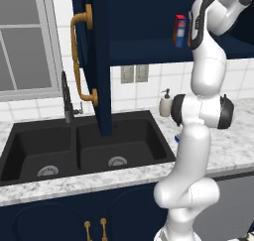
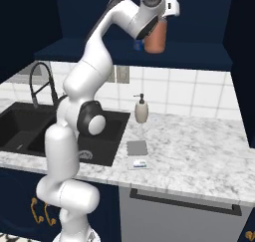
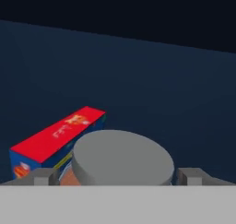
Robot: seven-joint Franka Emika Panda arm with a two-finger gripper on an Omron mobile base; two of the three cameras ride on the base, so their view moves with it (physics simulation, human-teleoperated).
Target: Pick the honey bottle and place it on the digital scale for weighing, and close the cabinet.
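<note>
The arm reaches up into the open cabinet, and the gripper sits over the honey bottle, which stands on the cabinet shelf just beside a small red-and-blue box. In the hand view the bottle's grey cap lies between the two finger tips, one at either side of it. The jaws are spread wide, and I judge they have not yet closed on the bottle, though whether the tips touch its sides cannot be told.

The step in hand looks like the pick. The next move calls for closing the jaws squarely on the bottle without nudging the box, then lifting it off the shelf and out of the cabinet.

The digital scale lies on the table near its front edge, right of the sink, with a cream soap dispenser farther back. The cabinet door stands open over the sink, not yet shut.
</note>
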